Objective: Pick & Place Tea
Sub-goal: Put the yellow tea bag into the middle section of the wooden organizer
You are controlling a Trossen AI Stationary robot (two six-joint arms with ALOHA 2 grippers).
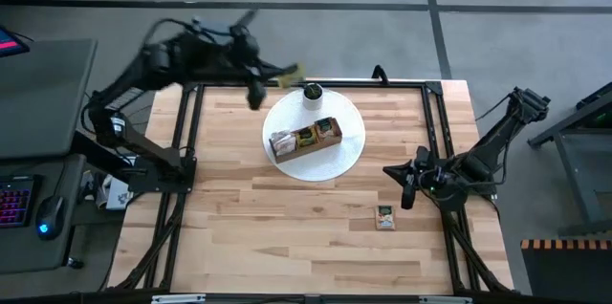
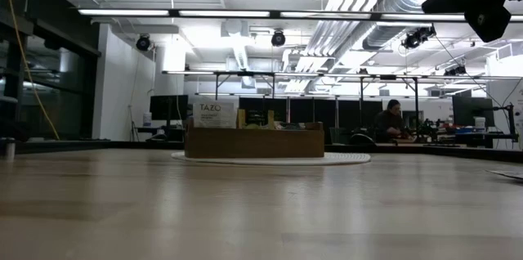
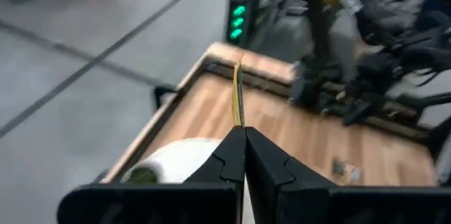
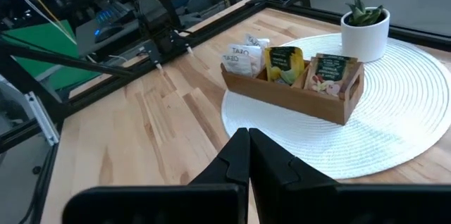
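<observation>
**Left Arm Lifts a Tea Sachet Above the Table's Far Edge**

A wooden table (image 1: pixel 287 228) carries a round white mat (image 1: pixel 349 156) at its far centre. On the mat sits a brown tray (image 1: pixel 306 140), its compartments filled with upright tea sachets (image 4: pixel 285 65). Just beyond the tray stands a small white pot (image 1: pixel 313 97) with a green top. The left gripper (image 1: pixel 271 80) hangs in the air over the table's far edge, left of the pot, its fingers pinched tight on a yellow sachet (image 3: pixel 237 97) held edge-on. The right gripper (image 1: pixel 402 184) waits in the air at the table's right side, fingers pressed together with nothing between them. One loose sachet (image 1: pixel 384 216) lies flat on the bare wood, nearer than the mat and just beside the right gripper.
</observation>
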